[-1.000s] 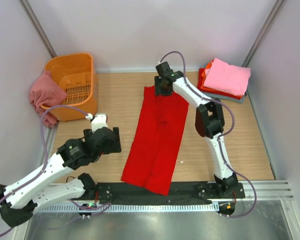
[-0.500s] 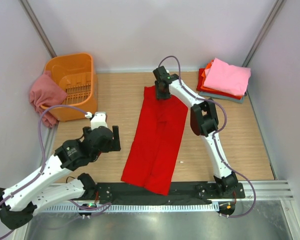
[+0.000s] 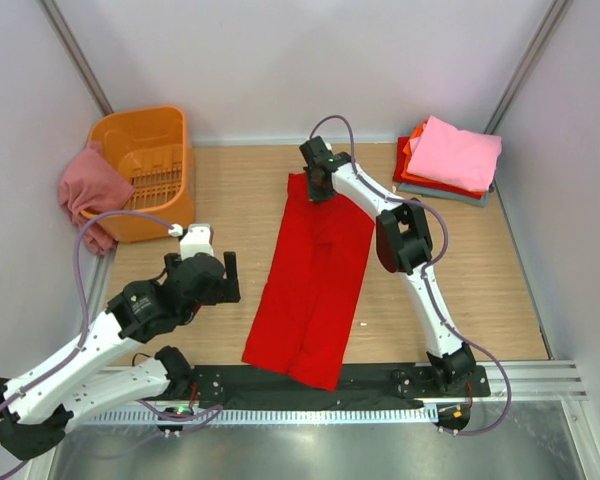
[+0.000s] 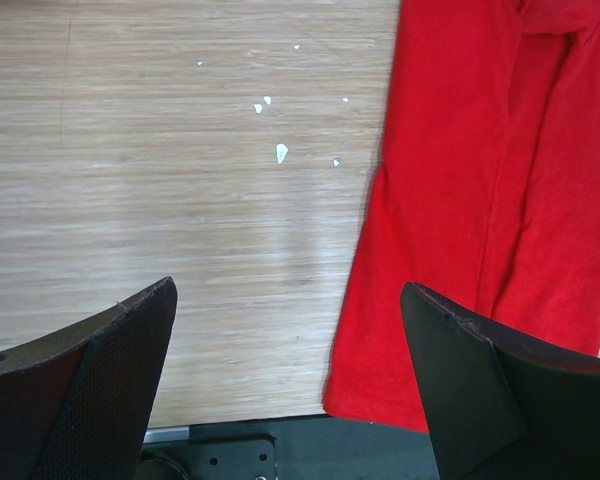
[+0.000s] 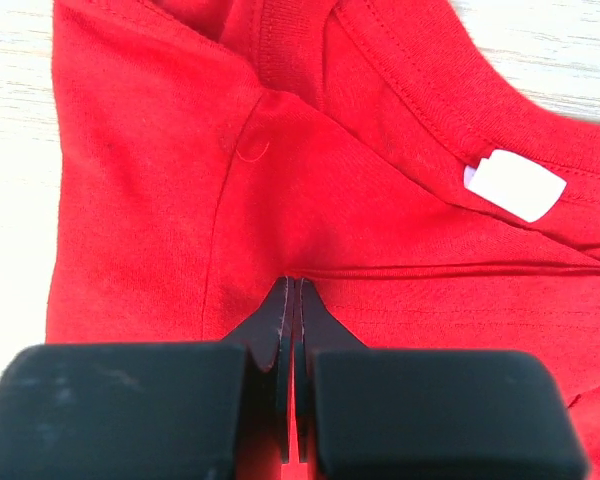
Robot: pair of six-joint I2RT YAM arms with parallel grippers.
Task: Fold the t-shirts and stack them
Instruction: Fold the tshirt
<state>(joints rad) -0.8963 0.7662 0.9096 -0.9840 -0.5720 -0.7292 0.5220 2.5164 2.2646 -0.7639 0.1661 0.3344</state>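
R gripper (image 5: 295, 290), half-open a sec ago, now pinches red t-shirt (image 3: 315, 280) nr collar, top centre of overhead view. Fold prob starts next. L gripper (image 4: 288, 300) wide open, lower left, empty.

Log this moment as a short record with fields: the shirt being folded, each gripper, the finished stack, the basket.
red t-shirt: flat in the middle of the table, sides folded in to a long strip
right gripper: shut on the red t-shirt just below its collar
left gripper: open, holding nothing, over the table beside the shirt's middle
stack: far right corner; pink t-shirt on top, orange-red t-shirt and grey-blue t-shirt beneath
basket: far left; dusty rose t-shirt draped over its left side
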